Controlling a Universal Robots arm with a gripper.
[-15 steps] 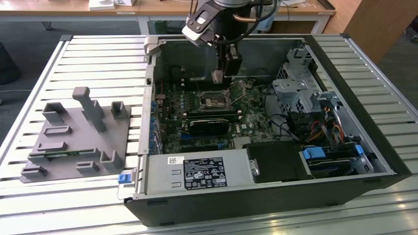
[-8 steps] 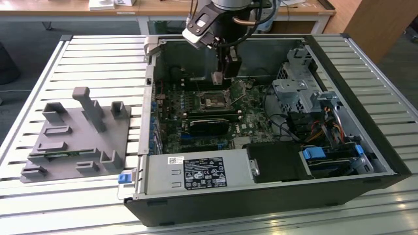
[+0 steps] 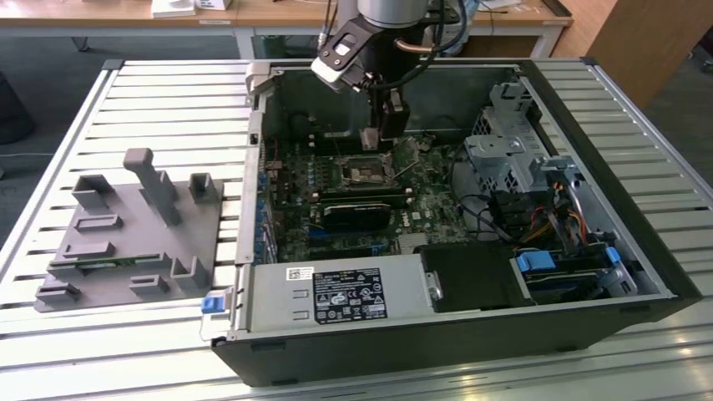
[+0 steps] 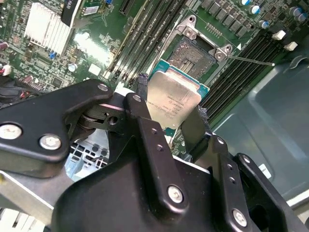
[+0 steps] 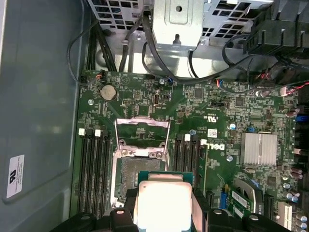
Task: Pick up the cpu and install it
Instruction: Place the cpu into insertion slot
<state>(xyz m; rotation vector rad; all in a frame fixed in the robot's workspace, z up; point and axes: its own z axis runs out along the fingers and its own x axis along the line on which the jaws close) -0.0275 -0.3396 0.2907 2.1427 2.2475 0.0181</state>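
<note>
The gripper (image 4: 171,113) is clenched on the cpu (image 4: 173,94) — its two black fingers (image 4: 147,125) press on opposite edges of the chip, parted no wider than the chip itself. The silvery metal top faces the camera in both wrist views. The cpu hangs in the air just over the socket (image 4: 195,53), not seated in it. The socket's metal frame is swung open, and its contact field lies bare. Dark memory slots (image 5: 91,169) flank the socket on the green motherboard (image 5: 212,104).

In the exterior view the arm reaches down into the open computer case (image 3: 624,242), with the gripper over the board's far part, near the case's far wall. The case stands on the slatted counter (image 3: 167,92). Right beside it, a grey tray (image 3: 123,251) sits by the counter's edge on the exterior view's left.
</note>
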